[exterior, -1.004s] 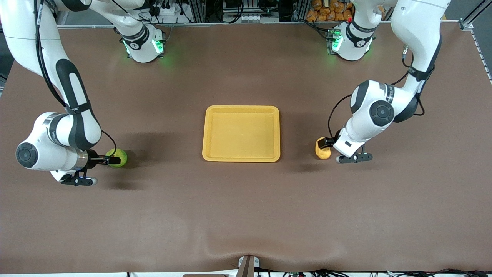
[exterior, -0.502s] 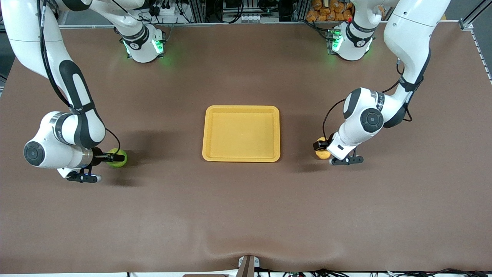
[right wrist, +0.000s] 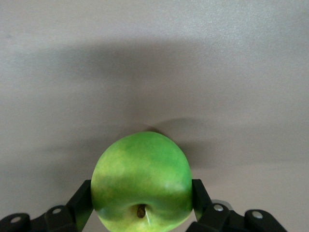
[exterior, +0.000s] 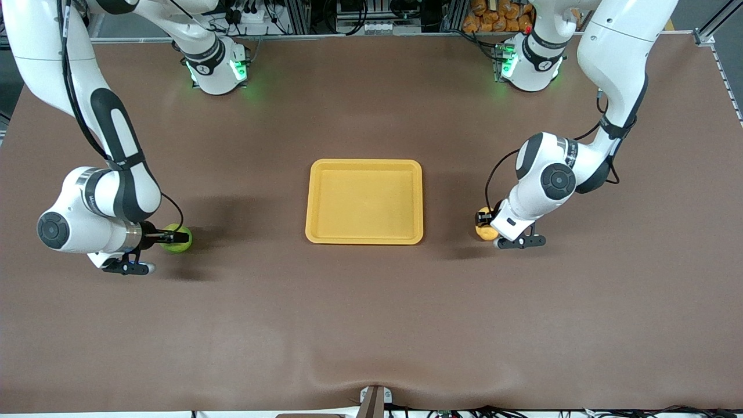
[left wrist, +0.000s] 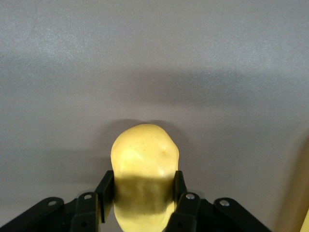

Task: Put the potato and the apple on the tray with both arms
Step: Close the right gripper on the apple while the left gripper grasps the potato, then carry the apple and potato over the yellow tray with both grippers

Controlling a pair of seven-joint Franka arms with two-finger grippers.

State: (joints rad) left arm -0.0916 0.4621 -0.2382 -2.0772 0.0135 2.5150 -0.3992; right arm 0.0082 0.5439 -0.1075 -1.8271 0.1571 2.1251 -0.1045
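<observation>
The yellow tray [exterior: 364, 238] lies in the middle of the brown table. My right gripper [exterior: 176, 237] is shut on the green apple [exterior: 179, 244], toward the right arm's end of the table. In the right wrist view the apple [right wrist: 141, 179] sits between the black fingers [right wrist: 82, 200], stem dimple toward the camera. My left gripper [exterior: 484, 222] is shut on the yellow potato [exterior: 485, 233], beside the tray toward the left arm's end. It also shows in the left wrist view [left wrist: 144, 159], clamped between the fingers [left wrist: 105, 191]. Both fruits are at or just above the table.
Both arm bases [exterior: 216, 69] [exterior: 529, 64] stand at the table's back edge with green lights on. Bare brown mat lies between each fruit and the tray. The mat bulges a little near the front edge [exterior: 371, 377].
Both arms have shifted a little toward the tray with their wrists drawn in. The left gripper now covers more of the potato. The apple has barely moved.
</observation>
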